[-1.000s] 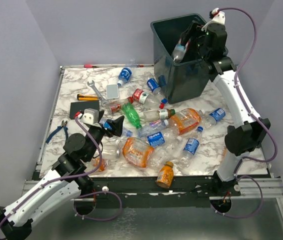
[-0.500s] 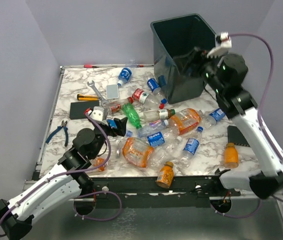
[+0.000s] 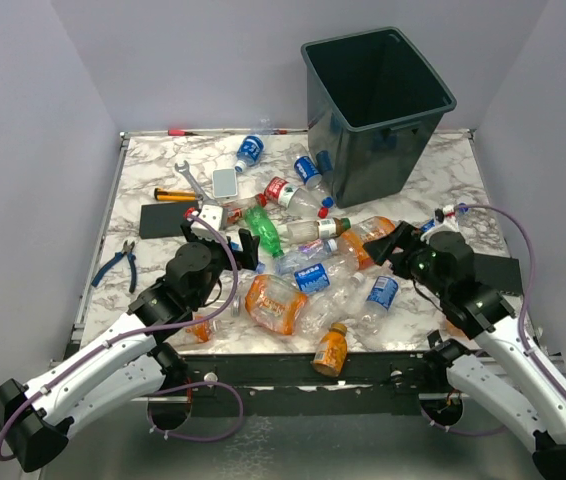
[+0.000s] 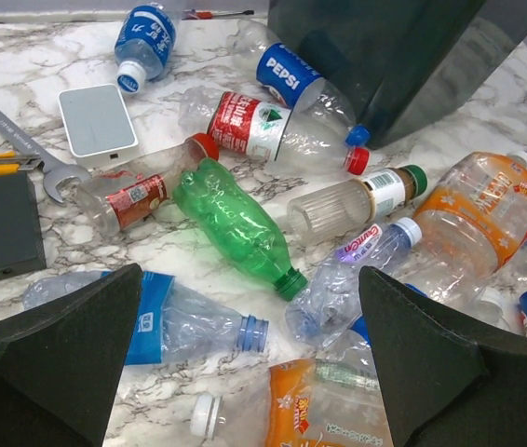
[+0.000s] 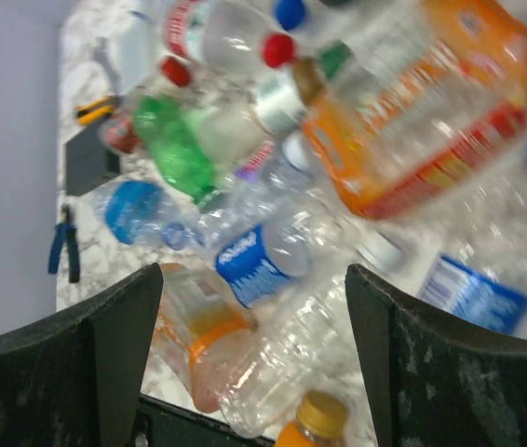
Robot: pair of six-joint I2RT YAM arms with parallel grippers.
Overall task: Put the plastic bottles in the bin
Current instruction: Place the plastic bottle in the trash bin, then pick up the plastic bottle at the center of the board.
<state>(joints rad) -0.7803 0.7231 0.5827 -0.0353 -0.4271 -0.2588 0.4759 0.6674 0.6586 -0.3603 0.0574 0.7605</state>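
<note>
The bin (image 3: pixel 378 100) stands at the back right; nothing shows inside it from here. Many plastic bottles lie across the middle of the table: a green one (image 3: pixel 263 230) (image 4: pixel 236 219), a large orange one (image 3: pixel 373 240) (image 5: pixel 422 121), a crushed orange one (image 3: pixel 275 303), and a small orange one (image 3: pixel 331 348) at the front edge. My left gripper (image 3: pixel 231 248) (image 4: pixel 249 279) is open above a clear blue-labelled bottle (image 4: pixel 166 321). My right gripper (image 3: pixel 395 248) (image 5: pixel 254 275) is open above clear blue-labelled bottles (image 5: pixel 263 256).
A wrench (image 3: pixel 193 178), a small grey box (image 3: pixel 225 182), a yellow-handled tool (image 3: pixel 173 195) and a black slab (image 3: pixel 168 218) lie at the back left. Pliers (image 3: pixel 118 262) lie near the left edge. Another black slab (image 3: pixel 498 275) lies by the right arm.
My right arm has swung from the bin's rim down to the near right of the table; the bottle it held is gone. My left gripper is still over the pile.
</note>
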